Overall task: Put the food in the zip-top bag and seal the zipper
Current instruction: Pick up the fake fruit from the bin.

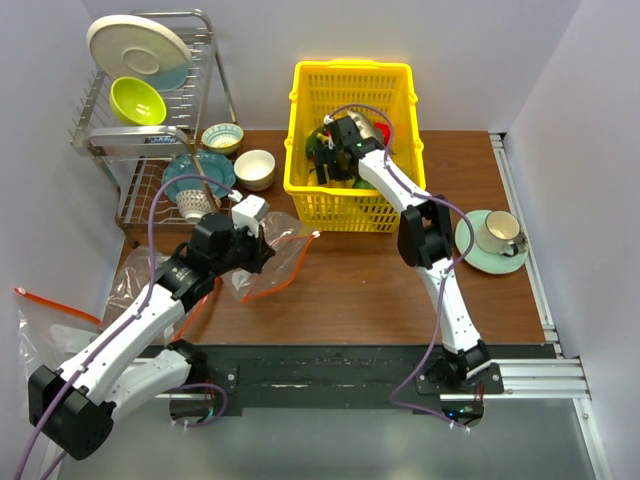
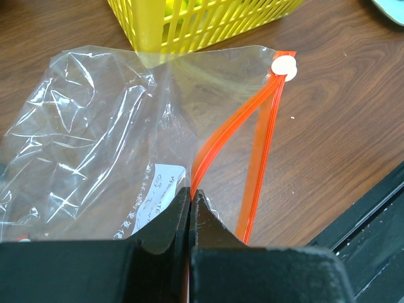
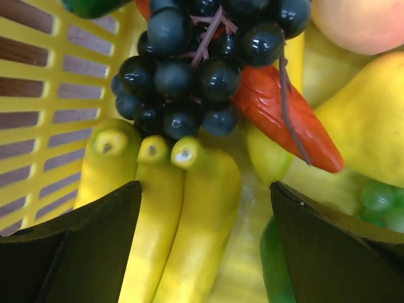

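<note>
The clear zip-top bag (image 2: 95,126) hangs crinkled above the table in front of the yellow basket (image 1: 350,75). Its orange-red zipper (image 2: 262,145) stands parted, with a white round tab (image 2: 285,66) at the far end. My left gripper (image 2: 190,192) is shut on the nearer zipper strip. My right gripper (image 3: 205,189) is down inside the basket, open, its fingers straddling the yellow banana bunch (image 3: 183,214). Around the bunch lie dark grapes (image 3: 189,69), a red pepper (image 3: 284,120), a yellow pear (image 3: 366,120), green grapes (image 3: 382,199) and a green piece (image 3: 274,265).
A dish rack (image 1: 150,130) with a plate and a green bowl stands at the back left, with bowls (image 1: 255,168) beside it. A cup on a green saucer (image 1: 492,240) sits at the right. Another clear bag (image 1: 50,320) lies off the table's left edge.
</note>
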`<action>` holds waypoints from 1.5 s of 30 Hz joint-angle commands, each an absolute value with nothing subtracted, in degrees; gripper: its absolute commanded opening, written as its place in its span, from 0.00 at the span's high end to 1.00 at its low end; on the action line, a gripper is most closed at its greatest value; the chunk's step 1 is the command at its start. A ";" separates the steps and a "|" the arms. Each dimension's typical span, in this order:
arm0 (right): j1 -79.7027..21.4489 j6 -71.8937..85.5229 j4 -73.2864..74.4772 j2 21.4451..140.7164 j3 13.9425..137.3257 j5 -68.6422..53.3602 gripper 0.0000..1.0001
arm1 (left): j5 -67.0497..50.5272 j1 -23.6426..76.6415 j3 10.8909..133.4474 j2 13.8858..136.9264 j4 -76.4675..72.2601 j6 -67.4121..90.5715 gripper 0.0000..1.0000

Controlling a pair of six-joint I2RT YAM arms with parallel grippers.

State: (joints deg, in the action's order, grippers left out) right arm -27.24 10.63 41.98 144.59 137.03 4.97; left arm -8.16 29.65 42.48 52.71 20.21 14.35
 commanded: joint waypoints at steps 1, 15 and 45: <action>-26.98 13.00 40.08 147.12 139.39 3.08 0.15 | -7.03 29.53 42.36 52.56 17.32 14.33 1.00; -26.89 13.18 38.50 132.99 134.91 7.29 0.71 | -6.86 29.53 42.36 52.29 17.40 14.50 1.00; -26.98 11.07 36.65 97.92 117.78 4.67 0.90 | -4.92 29.53 42.63 52.47 18.19 14.68 1.00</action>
